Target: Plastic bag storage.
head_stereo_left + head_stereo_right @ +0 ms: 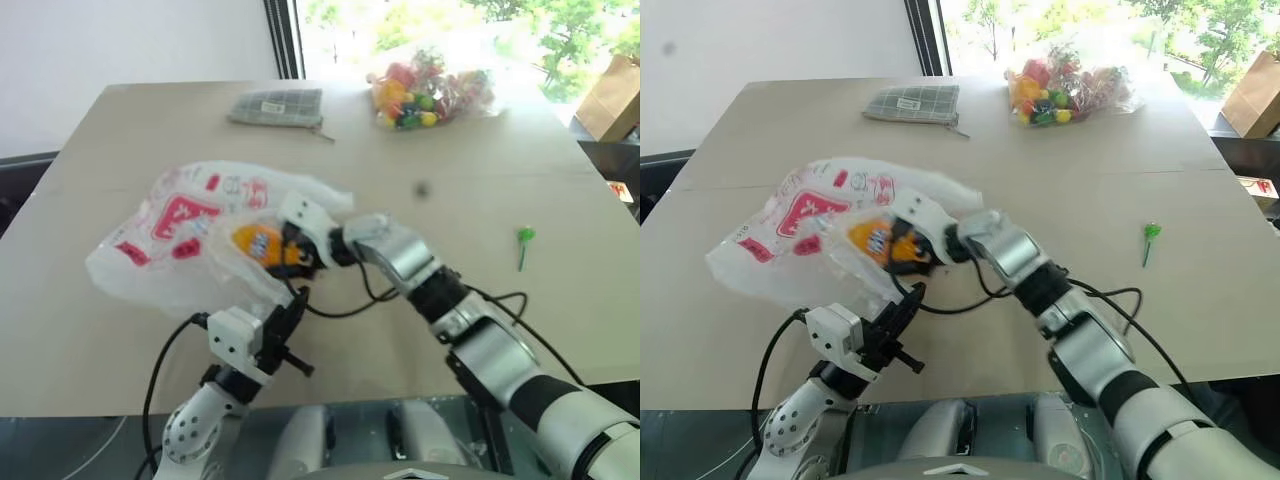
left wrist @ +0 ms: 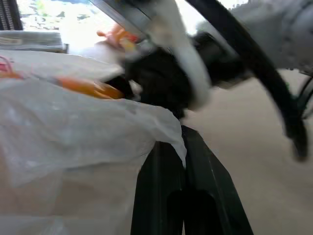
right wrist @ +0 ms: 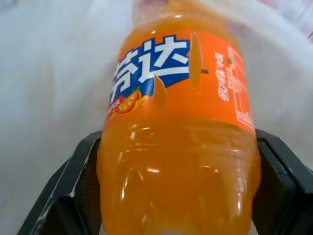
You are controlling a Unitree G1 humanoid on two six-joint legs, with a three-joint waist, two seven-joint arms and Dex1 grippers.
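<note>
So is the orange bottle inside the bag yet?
Partly in: right gripper holds the orange bottle with its top inside the plastic bag.

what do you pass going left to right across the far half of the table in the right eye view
grey checked pouch → clear bag of colourful toys → brown paper bag just past the table's right edge

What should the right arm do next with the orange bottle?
Probably ease the orange bottle deeper into the plastic bag. The right claw grips it at the bag's mouth, and the left claw is shut on the bag's edge, holding it for loading.
</note>
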